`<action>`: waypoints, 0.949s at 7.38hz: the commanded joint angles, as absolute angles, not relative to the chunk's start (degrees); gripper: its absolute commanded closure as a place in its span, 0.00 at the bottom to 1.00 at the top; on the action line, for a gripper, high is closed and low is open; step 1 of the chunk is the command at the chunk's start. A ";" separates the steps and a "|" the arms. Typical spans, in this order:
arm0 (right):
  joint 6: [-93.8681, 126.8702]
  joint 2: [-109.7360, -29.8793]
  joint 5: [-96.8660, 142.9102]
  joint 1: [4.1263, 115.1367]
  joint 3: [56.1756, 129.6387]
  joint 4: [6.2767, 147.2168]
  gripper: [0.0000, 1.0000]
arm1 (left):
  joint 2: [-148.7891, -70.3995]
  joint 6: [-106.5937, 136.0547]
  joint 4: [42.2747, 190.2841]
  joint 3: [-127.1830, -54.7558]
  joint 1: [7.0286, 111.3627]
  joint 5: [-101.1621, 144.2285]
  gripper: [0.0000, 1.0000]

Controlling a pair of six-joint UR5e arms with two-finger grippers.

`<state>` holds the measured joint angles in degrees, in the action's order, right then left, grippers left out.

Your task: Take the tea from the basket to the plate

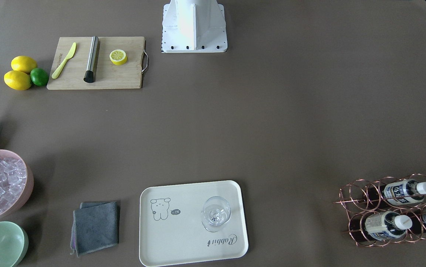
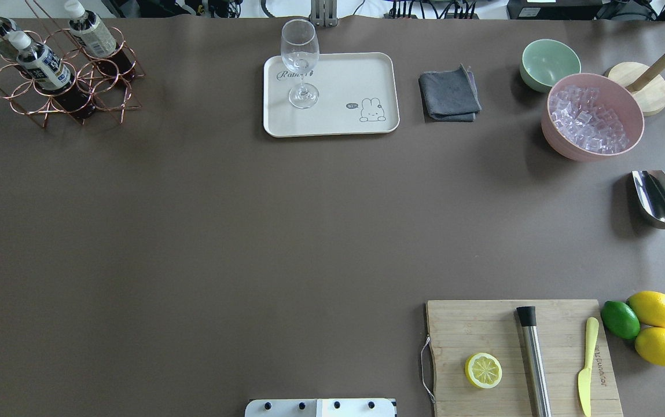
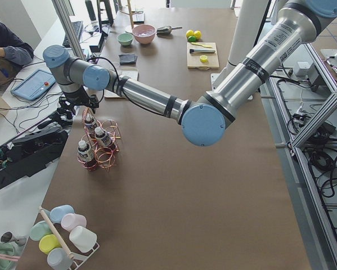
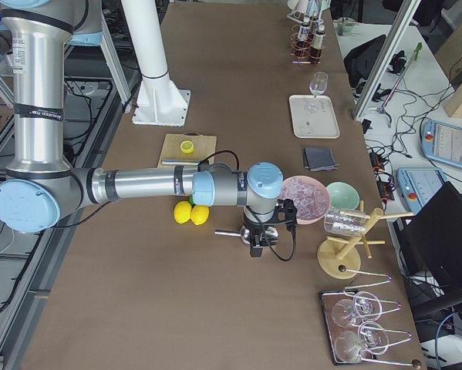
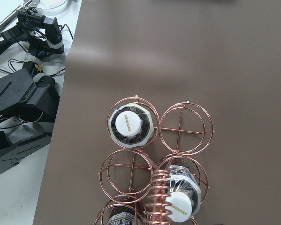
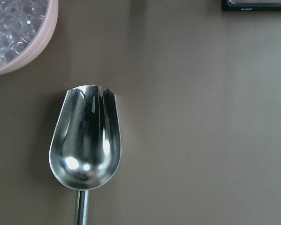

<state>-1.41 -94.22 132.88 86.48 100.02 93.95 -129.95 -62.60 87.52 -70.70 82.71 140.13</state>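
White-capped tea, dark brown, upright in copper basket

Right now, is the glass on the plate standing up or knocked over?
Standing up. The glass sits on its round foot on the plate, with its bowl straight above the stem.
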 commanded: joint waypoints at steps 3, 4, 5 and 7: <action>-1.41 -94.22 132.89 86.40 100.02 93.96 0.00 | -128.59 -62.75 88.07 -71.45 82.71 140.10 0.89; -1.41 -94.22 132.89 86.40 100.02 93.96 0.00 | -128.58 -62.75 87.98 -71.63 82.71 140.10 1.00; -1.41 -94.13 132.80 86.40 100.02 93.96 0.00 | -128.58 -62.67 87.63 -72.15 82.71 140.18 1.00; -1.41 -93.96 132.80 86.40 99.93 93.96 0.00 | -127.71 -62.14 87.28 -75.30 83.41 140.19 1.00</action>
<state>-1.41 -94.06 132.82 86.40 99.97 93.96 -128.53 -62.54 87.56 -72.73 82.90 140.17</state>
